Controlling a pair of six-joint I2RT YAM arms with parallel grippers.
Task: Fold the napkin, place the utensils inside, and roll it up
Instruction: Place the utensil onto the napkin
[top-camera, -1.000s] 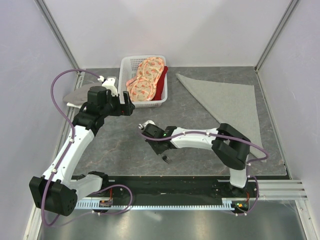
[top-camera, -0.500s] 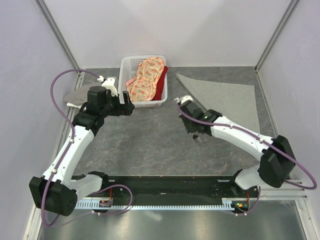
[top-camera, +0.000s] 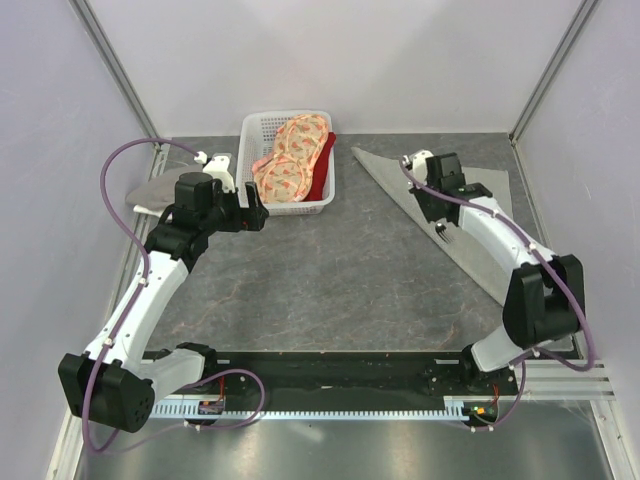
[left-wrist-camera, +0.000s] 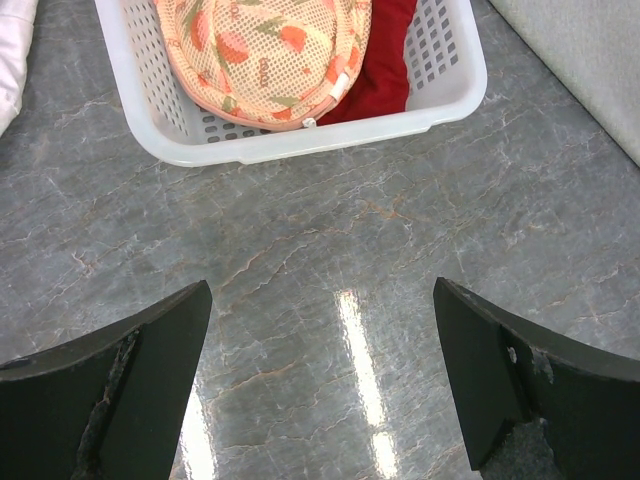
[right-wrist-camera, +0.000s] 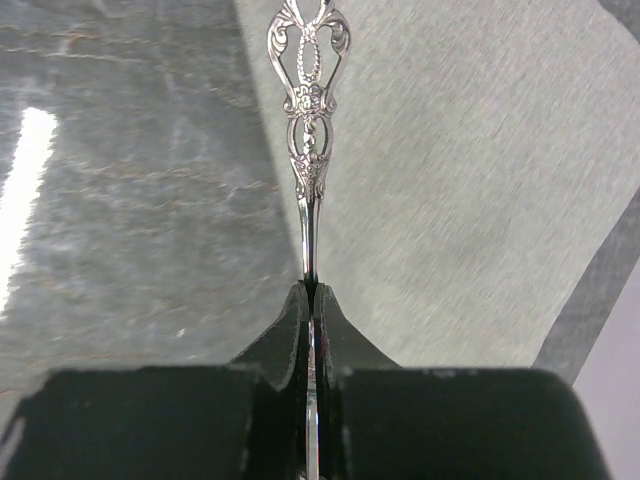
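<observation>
The grey-green napkin (top-camera: 390, 172) lies as a folded triangle at the back right of the table; it also fills the right of the right wrist view (right-wrist-camera: 460, 180) and a corner of the left wrist view (left-wrist-camera: 590, 60). My right gripper (top-camera: 440, 226) hangs over the napkin's left edge. It (right-wrist-camera: 310, 290) is shut on a silver fork (right-wrist-camera: 309, 120), whose ornate handle points away above the napkin's edge. The fork's tines are hidden in the right wrist view. My left gripper (top-camera: 255, 210) is open (left-wrist-camera: 320, 290) over bare table, just in front of the basket.
A white basket (top-camera: 250, 150) at the back centre holds orange-pink patterned cloths (top-camera: 290, 160) and a red cloth (top-camera: 322, 175). A small grey-and-white cloth (top-camera: 155, 190) lies by the left wall. Walls close off the left, right and back.
My right arm has swung from the front centre of the table to the back right, carrying the fork over the napkin. The left arm has not moved.
</observation>
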